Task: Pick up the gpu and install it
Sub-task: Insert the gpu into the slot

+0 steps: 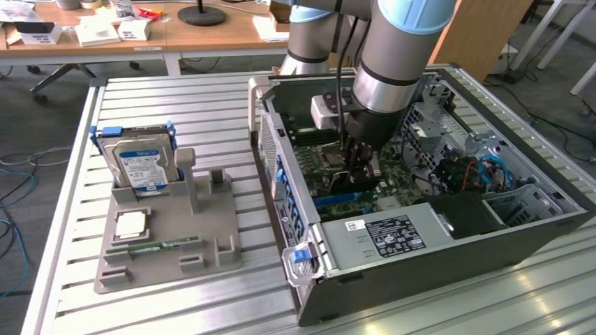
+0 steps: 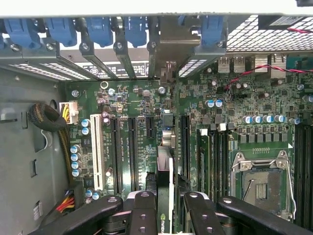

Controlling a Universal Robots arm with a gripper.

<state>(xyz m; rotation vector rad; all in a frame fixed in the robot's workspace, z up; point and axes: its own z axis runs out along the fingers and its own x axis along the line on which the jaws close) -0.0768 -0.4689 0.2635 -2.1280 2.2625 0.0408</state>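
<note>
The gpu (image 2: 165,171) shows edge-on in the wrist view as a thin card standing upright between my fingers (image 2: 144,210), with its metal bracket (image 2: 168,73) reaching toward the case's rear slot openings. My gripper (image 2: 166,213) is shut on the card's upper edge. The card sits directly over a blue expansion slot on the green motherboard (image 2: 225,112); I cannot tell whether it is fully seated. In the exterior view my gripper (image 1: 356,167) is deep inside the open computer case (image 1: 447,272), with the dark gpu (image 1: 347,185) just below it.
A grey stand (image 1: 167,237) on the slatted table holds a hard drive (image 1: 142,164), a memory stick (image 1: 153,248) and a small square chip (image 1: 130,223). Inside the case are the power supply (image 1: 386,234), the empty processor socket (image 2: 261,183), a white slot (image 2: 96,156) and blue bracket latches (image 2: 100,29).
</note>
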